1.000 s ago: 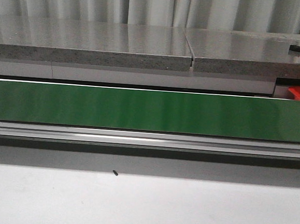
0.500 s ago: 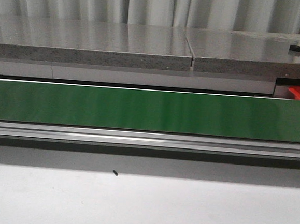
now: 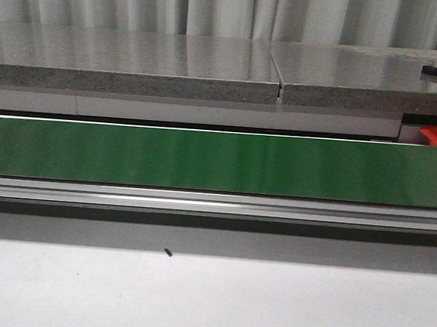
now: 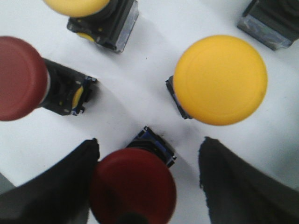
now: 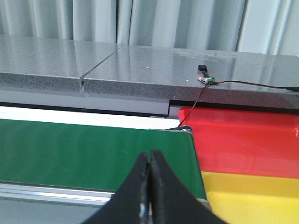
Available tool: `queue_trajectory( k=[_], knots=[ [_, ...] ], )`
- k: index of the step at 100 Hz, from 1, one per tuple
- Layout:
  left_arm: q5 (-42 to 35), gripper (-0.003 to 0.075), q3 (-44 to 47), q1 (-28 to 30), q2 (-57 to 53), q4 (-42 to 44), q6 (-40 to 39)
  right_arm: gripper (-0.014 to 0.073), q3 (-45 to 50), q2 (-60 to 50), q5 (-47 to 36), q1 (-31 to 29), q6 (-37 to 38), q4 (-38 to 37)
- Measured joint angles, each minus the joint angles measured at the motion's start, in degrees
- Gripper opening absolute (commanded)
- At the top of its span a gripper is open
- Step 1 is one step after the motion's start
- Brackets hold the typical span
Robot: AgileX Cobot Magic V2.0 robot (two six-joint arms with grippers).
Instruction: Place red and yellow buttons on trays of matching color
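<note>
The left claw is open around a red button on the white counter, but the button is not yet held; next the fingers must close on it, I think. Near it I count two red and two yellow buttons, plus one housing at the edge. The right claw is closed and empty, before the red tray and yellow tray
</note>
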Motion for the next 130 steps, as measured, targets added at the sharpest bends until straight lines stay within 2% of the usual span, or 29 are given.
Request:
queue_trajectory(
  k=[15,33,51,81,104,130],
  knots=[
    [0.0,0.012,-0.1,0.0,0.0,0.0,0.0,-0.0069,0.0,0.0,0.0,0.0,0.0,0.0],
    [1.1,-0.0022,-0.5,0.0,0.0,-0.2,0.0,-0.0069,0.0,0.0,0.0,0.0,0.0,0.0],
    [6.9,-0.002,-3.1,0.0,-1.7,-0.9,0.1,-0.0069,0.0,0.0,0.0,0.0,0.0,0.0],
    [13.6,-0.002,-6.4,-0.6,-13.5,-2.2,2.1,-0.0069,0.0,0.0,0.0,0.0,0.0,0.0],
    [15.1,-0.002,-9.7,-6.8,-17.6,-8.2,9.3,-0.0069,0.0,0.0,0.0,0.0,0.0,0.0],
    [15.1,-0.002,-13.5,-15.1,-14.2,-9.4,10.7,-0.0069,0.0,0.0,0.0,0.0,0.0,0.0]
  ],
)
